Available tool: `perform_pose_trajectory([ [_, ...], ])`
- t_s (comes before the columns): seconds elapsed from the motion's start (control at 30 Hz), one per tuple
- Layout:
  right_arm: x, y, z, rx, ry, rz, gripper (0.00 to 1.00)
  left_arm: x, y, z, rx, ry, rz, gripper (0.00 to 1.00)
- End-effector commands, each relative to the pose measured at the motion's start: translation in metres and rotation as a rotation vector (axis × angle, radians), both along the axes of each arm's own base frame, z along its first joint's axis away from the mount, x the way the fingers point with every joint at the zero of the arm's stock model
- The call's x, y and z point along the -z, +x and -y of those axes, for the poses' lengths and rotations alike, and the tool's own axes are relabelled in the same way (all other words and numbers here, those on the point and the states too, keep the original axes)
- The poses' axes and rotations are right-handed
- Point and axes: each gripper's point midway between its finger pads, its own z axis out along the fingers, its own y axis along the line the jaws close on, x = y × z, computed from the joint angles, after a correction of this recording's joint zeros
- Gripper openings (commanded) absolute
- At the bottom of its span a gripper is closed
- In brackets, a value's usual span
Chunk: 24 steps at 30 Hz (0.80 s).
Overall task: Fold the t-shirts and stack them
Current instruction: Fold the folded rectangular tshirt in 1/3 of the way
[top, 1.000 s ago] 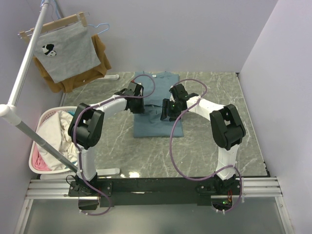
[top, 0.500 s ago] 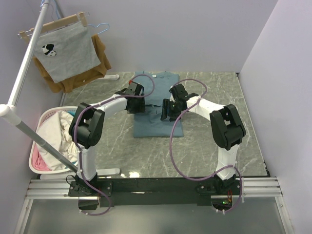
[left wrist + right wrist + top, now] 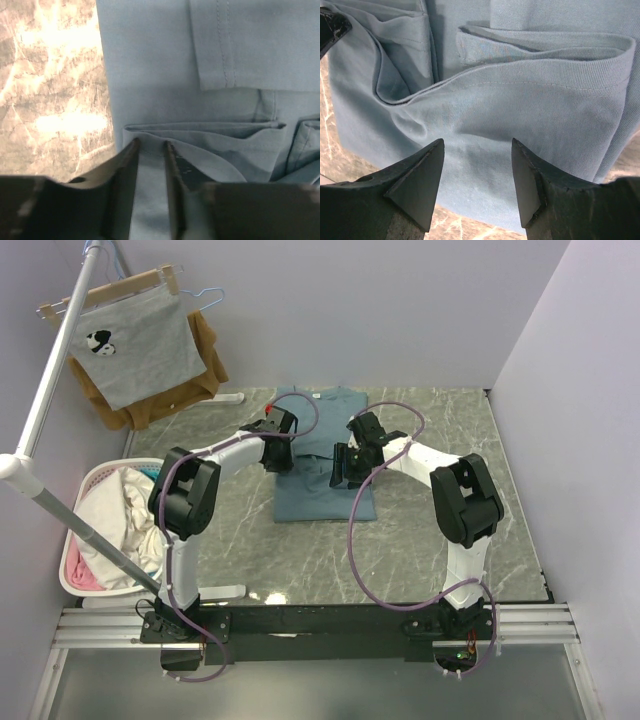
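A teal-blue t-shirt (image 3: 312,495) lies partly folded in the middle of the marble table, its collar and label toward the back wall. My left gripper (image 3: 281,448) is low at the shirt's left edge. In the left wrist view its jaws (image 3: 151,145) stand narrowly apart with a fold of the t-shirt (image 3: 150,65) not yet pinched between them. My right gripper (image 3: 340,468) hovers over the shirt's middle right. In the right wrist view it (image 3: 477,145) stands open over a folded-in flap of the t-shirt (image 3: 530,110), with nothing between its fingers.
A white laundry basket (image 3: 72,540) with more clothes sits at the table's left edge. A clothes rack pole (image 3: 45,390) crosses the left side. From it hang a grey printed shirt (image 3: 135,345) and a brown garment (image 3: 207,360). Walls close the back and right.
The left gripper shifted slightly toward the back along the shirt's left edge. The right arm has not moved.
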Motion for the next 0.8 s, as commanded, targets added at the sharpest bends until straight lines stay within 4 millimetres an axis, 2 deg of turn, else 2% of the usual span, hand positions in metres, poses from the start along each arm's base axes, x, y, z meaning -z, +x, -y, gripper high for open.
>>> perform_pose_trajectory([
  [0.0, -0.019, 0.014, -0.001, -0.004, 0.004, 0.057, 0.63, 0.001, 0.008, -0.001, -0.002, 0.018, 0.009, 0.27],
  [0.03, -0.018, 0.014, -0.001, -0.004, 0.003, 0.056, 0.63, 0.0, 0.008, 0.0, 0.001, 0.017, 0.01, 0.21],
  [0.1, -0.015, 0.013, 0.0, 0.001, 0.001, 0.051, 0.63, -0.002, 0.009, 0.0, -0.001, 0.009, 0.017, 0.15],
  [0.13, -0.015, 0.013, -0.001, 0.004, -0.001, 0.051, 0.63, -0.004, 0.009, 0.0, 0.0, 0.007, 0.021, 0.05],
  [0.17, -0.015, 0.013, 0.0, 0.006, -0.003, 0.05, 0.63, -0.005, 0.009, 0.001, 0.0, 0.004, 0.025, 0.01],
  [0.37, -0.006, 0.013, 0.01, 0.038, -0.049, 0.044, 0.62, -0.018, 0.012, -0.008, -0.032, -0.011, 0.06, 0.01],
  [0.63, 0.012, 0.018, 0.036, 0.13, -0.142, 0.021, 0.62, -0.044, 0.019, -0.037, -0.12, -0.019, 0.137, 0.01],
  [0.77, 0.019, 0.02, 0.043, 0.155, -0.161, 0.013, 0.62, -0.046, 0.023, -0.039, -0.119, -0.033, 0.146, 0.01],
])
